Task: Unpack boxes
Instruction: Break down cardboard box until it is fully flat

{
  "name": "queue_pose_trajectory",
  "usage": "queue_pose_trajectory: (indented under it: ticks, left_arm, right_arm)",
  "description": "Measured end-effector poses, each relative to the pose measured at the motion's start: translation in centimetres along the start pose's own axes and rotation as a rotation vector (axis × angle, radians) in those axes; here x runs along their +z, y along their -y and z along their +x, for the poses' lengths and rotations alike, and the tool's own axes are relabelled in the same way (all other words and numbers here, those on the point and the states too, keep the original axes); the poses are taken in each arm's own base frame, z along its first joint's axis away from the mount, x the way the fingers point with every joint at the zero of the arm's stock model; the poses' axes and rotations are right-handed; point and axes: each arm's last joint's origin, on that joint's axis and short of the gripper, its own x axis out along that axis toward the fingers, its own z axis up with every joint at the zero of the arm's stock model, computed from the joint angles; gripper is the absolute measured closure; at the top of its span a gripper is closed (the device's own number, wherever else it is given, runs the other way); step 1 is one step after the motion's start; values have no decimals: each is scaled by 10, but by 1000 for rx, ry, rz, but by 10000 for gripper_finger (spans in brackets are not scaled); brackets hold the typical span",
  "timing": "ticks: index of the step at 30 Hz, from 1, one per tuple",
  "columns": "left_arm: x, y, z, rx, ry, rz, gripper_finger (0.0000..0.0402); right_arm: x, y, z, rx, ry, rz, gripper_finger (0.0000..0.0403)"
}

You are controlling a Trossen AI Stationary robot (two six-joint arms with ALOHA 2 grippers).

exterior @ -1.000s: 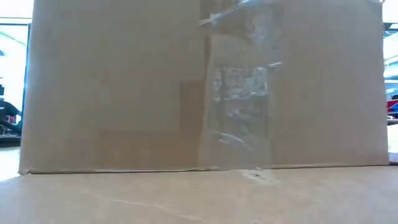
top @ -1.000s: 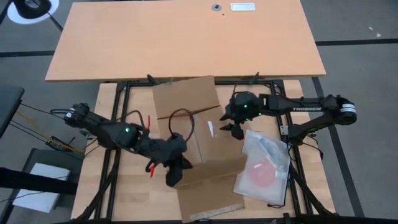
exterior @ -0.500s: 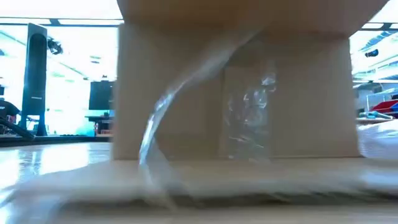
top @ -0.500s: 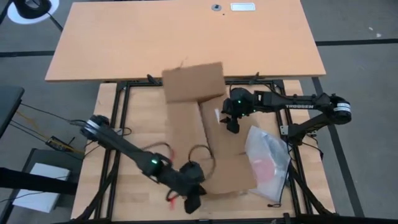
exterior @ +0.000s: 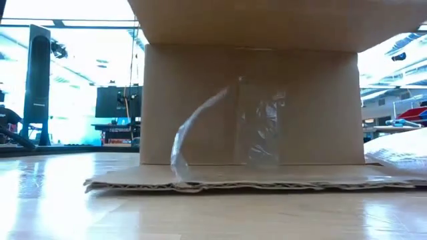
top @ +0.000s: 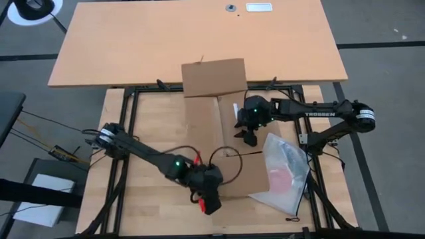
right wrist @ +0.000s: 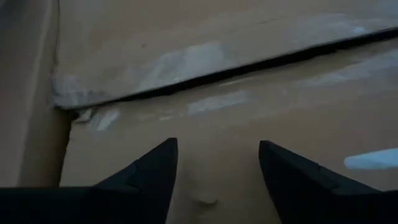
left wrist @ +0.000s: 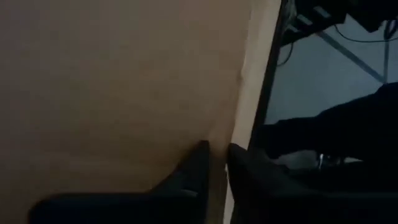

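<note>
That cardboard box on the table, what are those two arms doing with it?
They are opening up the cardboard box, which stands on the table with a flap out at the near side. The left gripper is at that near flap's edge. The right gripper hovers over the cardboard with jaws open. A clear plastic bag lies beside the box.

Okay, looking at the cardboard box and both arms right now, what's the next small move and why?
Probably draw the left gripper back off the plain brown corrugated cardboard carton's near flap. That flap now sticks out above the table, and the jaws stand only a sliver apart at its edge. The right gripper, jaws open, hovers over the carton top.
</note>
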Motion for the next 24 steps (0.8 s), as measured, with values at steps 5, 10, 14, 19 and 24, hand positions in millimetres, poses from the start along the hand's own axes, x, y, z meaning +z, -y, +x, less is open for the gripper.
queue_pose_trajectory:
  ticks: [5,10,14,19,24]
  left_arm:
    - [24,3,-45,-57,77,78,279]
    - [33,-9,-97,-212,-46,236,244]
    - [34,-31,-164,-215,21,333,241]
    - [31,-73,-226,174,244,444,241]
    - [21,-121,-233,421,299,430,241]
  right_arm:
    - [0,0,0,-21,-2,111,148]
    - [0,0,0,-49,8,263,115]
    - [1,-2,0,-36,9,366,100]
    - [8,-9,-2,25,54,541,104]
    - [30,-17,-2,107,188,764,110]
